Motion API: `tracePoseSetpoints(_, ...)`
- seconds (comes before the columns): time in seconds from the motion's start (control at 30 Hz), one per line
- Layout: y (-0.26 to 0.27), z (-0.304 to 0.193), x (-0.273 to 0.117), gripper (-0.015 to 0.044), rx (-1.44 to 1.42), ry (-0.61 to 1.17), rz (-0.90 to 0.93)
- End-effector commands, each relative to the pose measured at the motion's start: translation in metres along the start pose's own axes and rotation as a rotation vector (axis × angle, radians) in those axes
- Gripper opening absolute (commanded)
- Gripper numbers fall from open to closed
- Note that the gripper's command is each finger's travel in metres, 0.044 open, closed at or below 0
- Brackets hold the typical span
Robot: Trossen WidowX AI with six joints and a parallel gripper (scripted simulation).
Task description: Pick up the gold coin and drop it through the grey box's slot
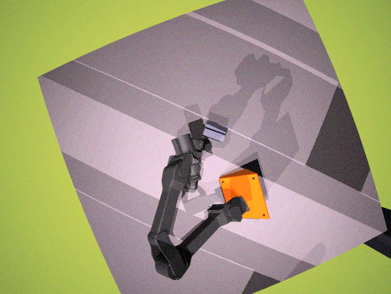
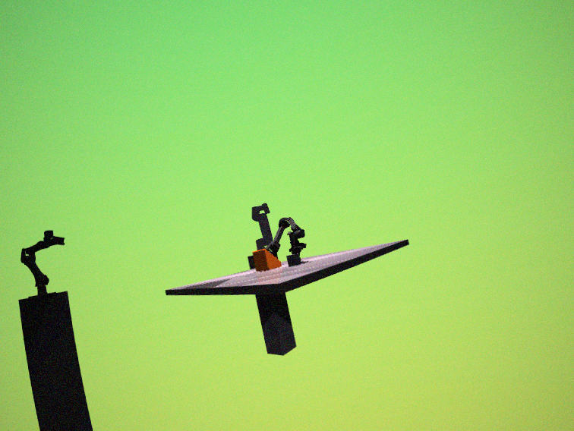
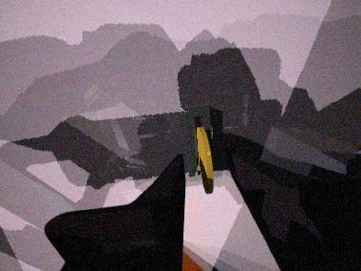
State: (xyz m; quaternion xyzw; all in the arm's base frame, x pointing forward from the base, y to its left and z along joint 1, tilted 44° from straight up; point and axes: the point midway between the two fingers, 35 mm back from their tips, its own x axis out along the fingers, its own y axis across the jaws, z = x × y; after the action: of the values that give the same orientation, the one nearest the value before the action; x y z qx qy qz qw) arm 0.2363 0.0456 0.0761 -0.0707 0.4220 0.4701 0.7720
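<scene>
The gold coin (image 3: 204, 157) stood on edge in its dark-green holder (image 3: 194, 143), ahead of the gripper (image 3: 205, 210). The fingers were partly apart, gripping nothing. In the top view, the grey box (image 1: 215, 131) sat just right of the wrist.

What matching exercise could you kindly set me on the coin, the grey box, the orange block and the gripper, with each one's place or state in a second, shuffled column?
Things:
1. coin
2. grey box
3. orange block
4. gripper

Place or state:
A. under the base of the arm
B. standing on edge in the dark-green holder
C. open, with the coin showing between its fingers
D. on the table next to the wrist, slot in its lid

Pairs: 1-B, 2-D, 3-A, 4-C
</scene>
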Motion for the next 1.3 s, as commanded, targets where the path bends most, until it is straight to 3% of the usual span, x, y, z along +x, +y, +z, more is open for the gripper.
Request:
tracePoseSetpoints(0.0, 0.001, 0.000, 0.006, 0.0161, 0.003, -0.006, 0.003)
tracePoseSetpoints(0.13, 0.002, 0.000, 0.010, 0.0161, 0.003, -0.007, 0.004)
tracePoseSetpoints(0.33, 0.002, 0.000, 0.010, 0.0003, 0.003, -0.007, 0.004)
tracePoseSetpoints(0.7, 0.001, 0.000, 0.008, 0.0000, 0.003, -0.006, 0.003)
tracePoseSetpoints(1.27, -0.005, 0.000, -0.033, 0.0000, 0.004, 0.006, -0.003)
